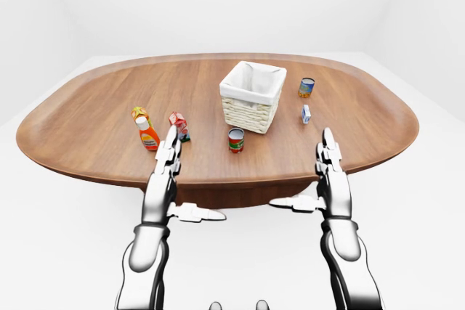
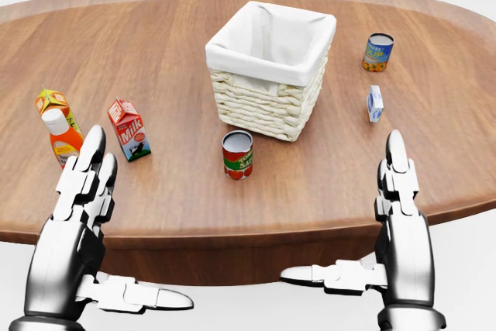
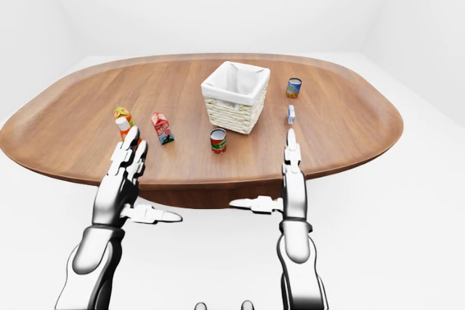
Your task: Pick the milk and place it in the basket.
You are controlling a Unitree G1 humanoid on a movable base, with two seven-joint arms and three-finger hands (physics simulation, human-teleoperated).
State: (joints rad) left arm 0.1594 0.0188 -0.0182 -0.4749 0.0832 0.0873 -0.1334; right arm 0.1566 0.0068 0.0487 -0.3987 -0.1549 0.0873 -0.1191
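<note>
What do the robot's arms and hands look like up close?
Both are smooth white with black parts at the joints. The left hand and right hand each have five slender, segmented fingers ending in tapered tips, one of them a thumb set off to the side. The forearms are smooth, rounded shells. No cables or markings show.

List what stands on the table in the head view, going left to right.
Orange carton → sauce bottle → milk carton → red can → basket → small blue-and-white carton → blue-and-yellow can.
</note>
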